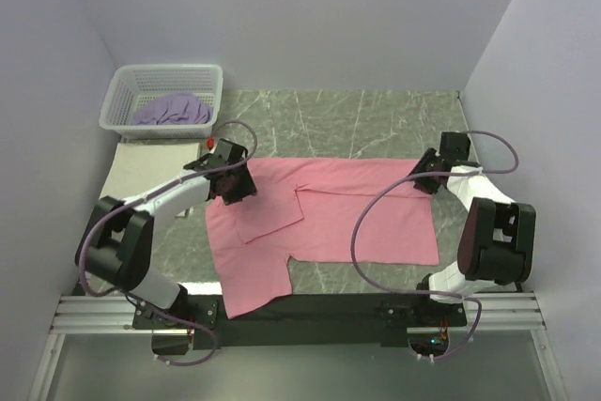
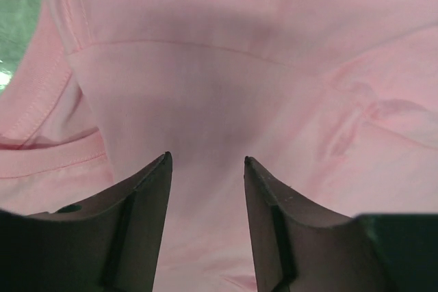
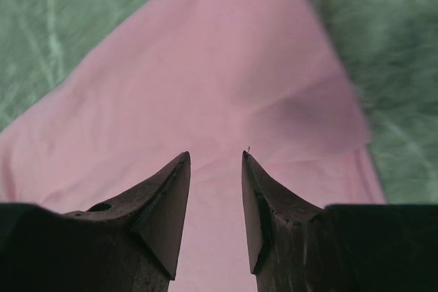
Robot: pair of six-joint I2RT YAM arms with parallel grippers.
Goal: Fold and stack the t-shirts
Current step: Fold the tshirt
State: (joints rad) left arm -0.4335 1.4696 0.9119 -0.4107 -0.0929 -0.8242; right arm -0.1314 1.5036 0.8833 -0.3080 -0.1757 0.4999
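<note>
The left gripper [image 2: 207, 162] is seen with its fingers parted by a moderate gap, and nothing is clamped. The right gripper [image 3: 215, 155] is parted slightly less, also empty. Whether the tips touch the cloth cannot be told. Under both is spread the pink t-shirt [image 1: 319, 227], partly folded on the table [image 1: 376, 119]. The lavender t-shirt [image 1: 174, 108] is half hidden inside the basket [image 1: 127, 91], and the cream t-shirt [image 1: 141, 171] is partly covered by the left arm.
</note>
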